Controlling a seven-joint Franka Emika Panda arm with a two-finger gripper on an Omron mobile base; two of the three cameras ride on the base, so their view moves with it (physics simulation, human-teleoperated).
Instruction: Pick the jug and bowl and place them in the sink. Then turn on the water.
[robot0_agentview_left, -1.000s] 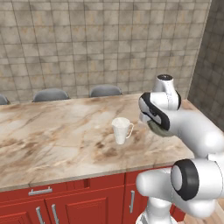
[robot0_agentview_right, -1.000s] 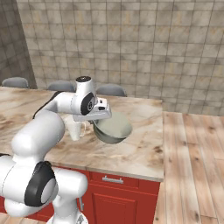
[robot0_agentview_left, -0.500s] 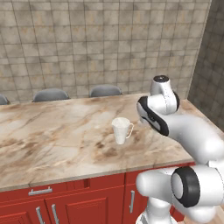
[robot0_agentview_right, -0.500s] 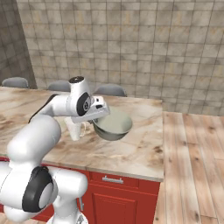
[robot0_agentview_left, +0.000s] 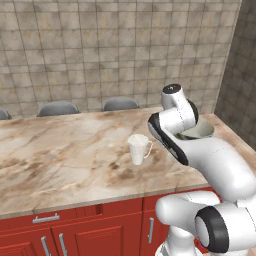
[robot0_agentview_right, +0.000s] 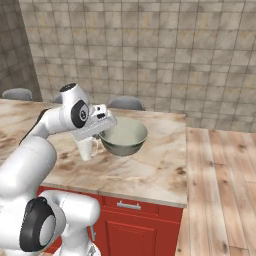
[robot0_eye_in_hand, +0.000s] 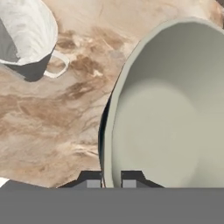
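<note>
My gripper (robot0_agentview_right: 103, 127) is shut on the rim of the grey-green bowl (robot0_agentview_right: 123, 136), which hangs a little above the marble counter. In the hand view the fingertips (robot0_eye_in_hand: 131, 180) pinch the bowl's (robot0_eye_in_hand: 170, 113) left rim, one inside and one outside, with its pale cream inside facing the camera. The white jug (robot0_agentview_left: 138, 148) stands upright on the counter, left of the bowl (robot0_agentview_left: 200, 131) and partly behind my arm in the right base view; it lies at the top left as jug (robot0_eye_in_hand: 26, 37) in the hand view. The sink and the water are out of view.
The marble counter (robot0_agentview_left: 60, 155) tops red cabinets (robot0_agentview_left: 75, 235) and ends at the right over wooden floor (robot0_agentview_right: 220, 195). Grey chair backs (robot0_agentview_left: 120, 103) stand behind the counter against a tiled wall.
The arm has carried the bowl a little higher and to the left, closer to the jug. The jug has stayed in place.
</note>
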